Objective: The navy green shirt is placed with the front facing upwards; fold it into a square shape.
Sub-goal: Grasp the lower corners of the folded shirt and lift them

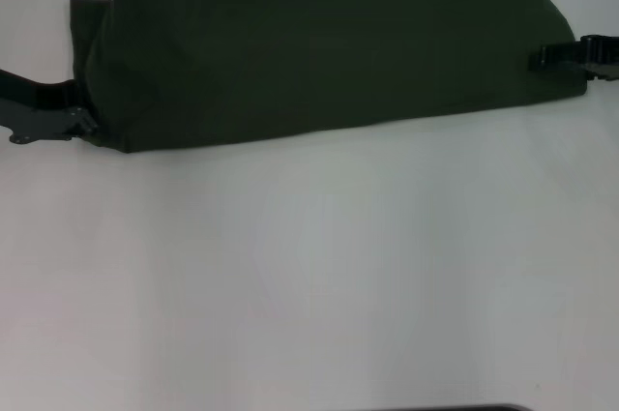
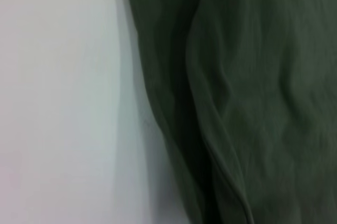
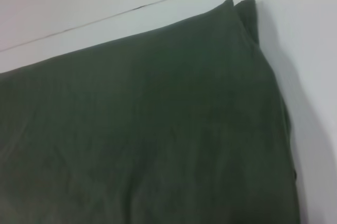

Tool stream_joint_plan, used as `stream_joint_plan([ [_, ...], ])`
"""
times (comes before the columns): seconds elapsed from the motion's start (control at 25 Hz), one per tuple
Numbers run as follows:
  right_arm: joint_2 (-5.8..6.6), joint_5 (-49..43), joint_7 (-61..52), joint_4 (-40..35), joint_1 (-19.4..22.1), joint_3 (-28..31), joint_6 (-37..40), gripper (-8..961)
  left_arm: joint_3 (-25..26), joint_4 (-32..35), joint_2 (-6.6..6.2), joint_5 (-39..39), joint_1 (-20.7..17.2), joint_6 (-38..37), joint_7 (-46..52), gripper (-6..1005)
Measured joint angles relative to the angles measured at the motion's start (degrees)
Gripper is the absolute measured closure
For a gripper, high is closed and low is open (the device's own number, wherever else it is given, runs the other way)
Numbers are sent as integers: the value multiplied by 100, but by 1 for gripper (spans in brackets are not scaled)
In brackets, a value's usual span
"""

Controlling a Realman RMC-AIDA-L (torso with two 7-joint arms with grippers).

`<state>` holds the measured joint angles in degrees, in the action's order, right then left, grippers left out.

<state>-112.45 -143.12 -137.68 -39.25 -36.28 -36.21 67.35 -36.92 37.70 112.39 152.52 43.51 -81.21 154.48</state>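
Head view: navy green shirt [image 1: 329,44] lies as wide folded band across far side of white table [image 1: 309,276]. Left gripper [image 1: 82,123] at one end, right gripper [image 1: 542,58] at other — finger state of both: cannot tell. Cloth looks soft, light, limp; judged best pinched at end corners. Room beyond table unseen.

Navy green shirt [image 1: 329,44]: folded band, plain side up, far across table.

We see the navy green shirt [image 1: 329,44] folded into a wide band across the top of the frame on the white table [image 1: 309,276]. Our left gripper [image 1: 73,121] meets its lower-left corner, and our right gripper [image 1: 546,58] its right edge.
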Motion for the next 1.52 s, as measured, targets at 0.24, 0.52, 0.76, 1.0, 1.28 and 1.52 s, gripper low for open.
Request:
stream_joint_plan([
  [0.24, -38, -24, 14, 127, -40, -46, -68, 44, 0, 1, 0, -4, 12, 6, -5, 945],
  [0.52, 7, -22, -166, 180, -57, -287, -114, 63, 0, 1, 12, -4, 19, 10, -6, 937],
  [0.76, 100, -17, -287, 147, -36, -246, 6, 111, 0, 2, 24, -4, 26, 9, -3, 931],
  [1.0, 117, -31, -290, 145, -12, -267, 47, 339, -5, 7, 26, -8, 37, 9, 6, 924],
  [1.28, 146, -41, -346, 144, -1, -280, 121, 660, -23, 9, 26, -13, 58, 6, 19, 916],
  [1.52, 189, -41, -360, 143, 9, -254, 210, 841, -27, 9, 25, -13, 69, -46, 9, 910],
])
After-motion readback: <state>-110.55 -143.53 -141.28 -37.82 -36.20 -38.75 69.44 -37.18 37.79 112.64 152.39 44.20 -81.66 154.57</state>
